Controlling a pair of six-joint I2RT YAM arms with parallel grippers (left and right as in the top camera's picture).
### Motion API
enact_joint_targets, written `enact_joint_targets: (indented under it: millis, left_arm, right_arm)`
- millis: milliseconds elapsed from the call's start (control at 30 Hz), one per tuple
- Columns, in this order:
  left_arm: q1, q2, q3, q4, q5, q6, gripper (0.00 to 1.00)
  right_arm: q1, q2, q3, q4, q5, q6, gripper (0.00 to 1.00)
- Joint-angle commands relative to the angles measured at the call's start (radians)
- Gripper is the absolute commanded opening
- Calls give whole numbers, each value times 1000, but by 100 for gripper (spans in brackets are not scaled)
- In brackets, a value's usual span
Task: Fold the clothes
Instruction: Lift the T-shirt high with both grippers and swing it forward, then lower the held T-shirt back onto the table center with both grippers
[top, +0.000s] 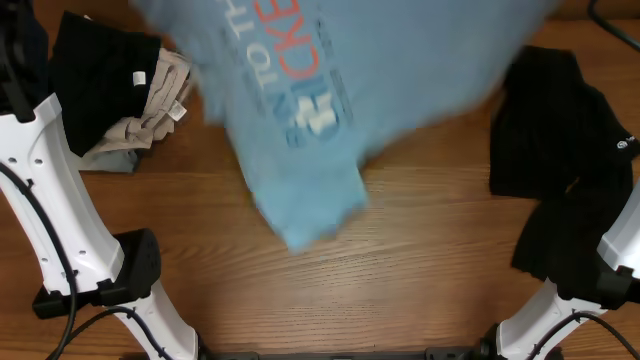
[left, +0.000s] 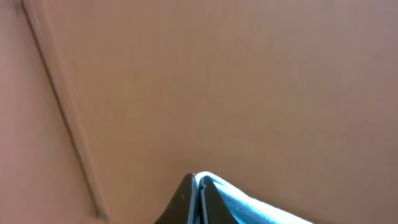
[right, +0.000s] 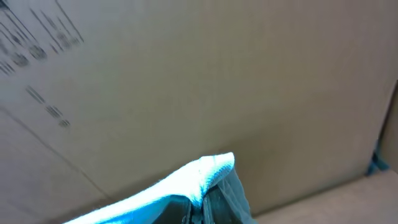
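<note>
Light-blue T-shirt (top: 300, 140) hangs blurred over the wooden table (top: 430, 260). The left gripper (left: 200, 202) and right gripper (right: 208, 208) are each pressed together on a pinch of its cloth. Black garment (top: 560, 150) lies at the table's right side, a dark-and-beige pile (top: 120, 95) at the left.

Open tabletop (top: 430, 260) at front centre — light-blue T-shirt (top: 300, 90) over the middle, black garment (top: 555, 130) right, heaped clothes (top: 115, 90) left
</note>
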Motion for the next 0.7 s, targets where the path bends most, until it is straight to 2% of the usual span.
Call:
enact_joint_targets:
  millis: [0,233,433,533,667]
  left_arm:
    - [8,-40,23,43,-16,36,4]
    - [8,-41,23,-80,10,70,4]
    - [8,-25,0,-352,10,81,4]
    - [8,6,-33,-539,17,80,4]
    - [8,35,-60,-669,61,55,4]
  right_arm:
    - [-14,-26,14,10,47,39,4]
    - [-14,60,14,-129,43,38,4]
    - [-14,183,14,-264,42,35,4]
    - [-14,238,14,-336,15,21,4]
    - [-14,249,14,-421,-3,-8,4]
